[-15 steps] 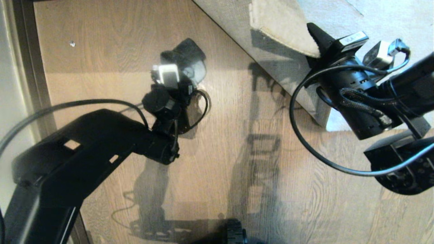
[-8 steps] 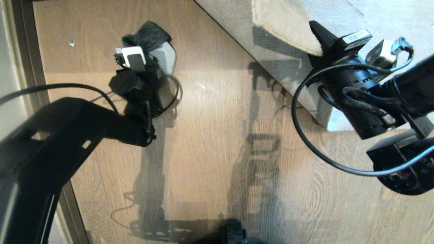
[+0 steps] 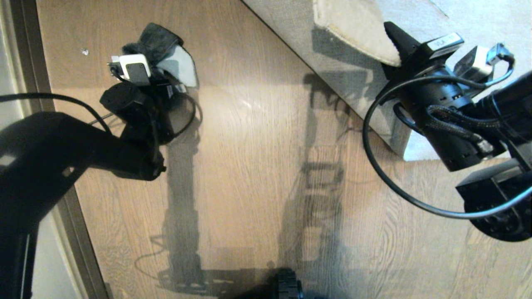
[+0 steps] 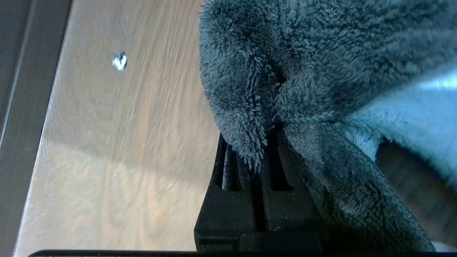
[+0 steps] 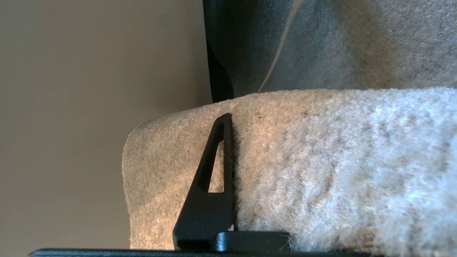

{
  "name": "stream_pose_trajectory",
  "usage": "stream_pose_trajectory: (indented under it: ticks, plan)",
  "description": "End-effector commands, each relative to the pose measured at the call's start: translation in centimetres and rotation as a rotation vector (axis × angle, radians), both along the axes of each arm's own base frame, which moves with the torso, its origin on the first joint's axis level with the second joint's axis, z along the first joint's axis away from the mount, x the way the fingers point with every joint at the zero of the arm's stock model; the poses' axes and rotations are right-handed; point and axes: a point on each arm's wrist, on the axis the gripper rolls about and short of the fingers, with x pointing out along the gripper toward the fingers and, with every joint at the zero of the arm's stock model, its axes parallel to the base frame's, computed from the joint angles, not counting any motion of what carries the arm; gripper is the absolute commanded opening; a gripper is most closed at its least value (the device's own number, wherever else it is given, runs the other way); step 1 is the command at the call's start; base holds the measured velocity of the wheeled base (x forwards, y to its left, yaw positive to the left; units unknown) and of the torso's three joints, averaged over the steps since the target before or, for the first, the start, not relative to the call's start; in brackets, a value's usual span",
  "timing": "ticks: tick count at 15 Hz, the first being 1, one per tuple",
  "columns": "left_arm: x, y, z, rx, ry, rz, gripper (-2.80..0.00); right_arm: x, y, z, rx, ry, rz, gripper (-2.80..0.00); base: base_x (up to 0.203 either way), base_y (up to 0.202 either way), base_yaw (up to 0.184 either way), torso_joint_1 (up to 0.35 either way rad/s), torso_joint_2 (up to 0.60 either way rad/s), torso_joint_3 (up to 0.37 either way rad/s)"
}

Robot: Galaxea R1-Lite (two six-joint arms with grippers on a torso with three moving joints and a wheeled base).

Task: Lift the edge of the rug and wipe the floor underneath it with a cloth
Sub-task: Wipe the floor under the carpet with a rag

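Observation:
The fuzzy dark grey cloth, its white underside showing, rests on the brown wood-grain floor at the far left. My left gripper is shut on it. In the left wrist view its black fingers pinch a fold of the cloth. At the upper right my right gripper is shut on the rug edge, holding it up so the beige backing shows. In the right wrist view one finger presses the pile of the rug edge; the other finger is hidden behind it.
A dark baseboard strip runs along the left. A small pale speck lies on the floor beside the cloth. The rest of the rug fills the upper right. A black cable loops off my right arm. A black part of my base shows at the bottom.
My left arm has swung left and away across the floor, dragging the cloth from mid-floor toward the baseboard. The right gripper has kept still with the rug edge held up.

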Motion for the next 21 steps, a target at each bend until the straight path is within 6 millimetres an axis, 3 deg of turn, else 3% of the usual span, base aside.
stream_pose_trajectory:
  ticks: [1, 4, 7, 15, 21]
  plan:
    - [-2.4, 0.8, 1.4, 0.005, -0.014, -0.011, -2.8, -0.5, -0.3, 0.4, 0.028, -0.039, 0.004, -2.8, 0.0, 0.0, 0.0, 0.0, 0.0, 0.0]
    - [-5.7, 1.4, 0.4, 0.025, 0.074, -0.065, -2.8, -0.9, -0.5, 0.4, 0.026, -0.036, 0.007, -2.8, 0.0, 0.0, 0.0, 0.0, 0.0, 0.0]
    - [-10.7, 2.2, -1.1, 0.047, 0.189, -0.119, -2.8, -1.2, -0.7, 0.6, 0.03, -0.042, 0.008, -2.8, 0.0, 0.0, 0.0, 0.0, 0.0, 0.0]
    - [-26.3, 4.1, -7.3, 0.082, 0.504, -0.234, -2.8, -2.4, -1.3, -0.6, 0.006, 0.004, 0.007, -2.8, 0.0, 0.0, 0.0, 0.0, 0.0, 0.0]
    - [-29.9, 4.5, -7.1, 0.048, 0.547, -0.28, -2.8, -2.6, -1.4, -0.5, 0.01, 0.003, 0.01, -2.8, 0.0, 0.0, 0.0, 0.0, 0.0, 0.0]
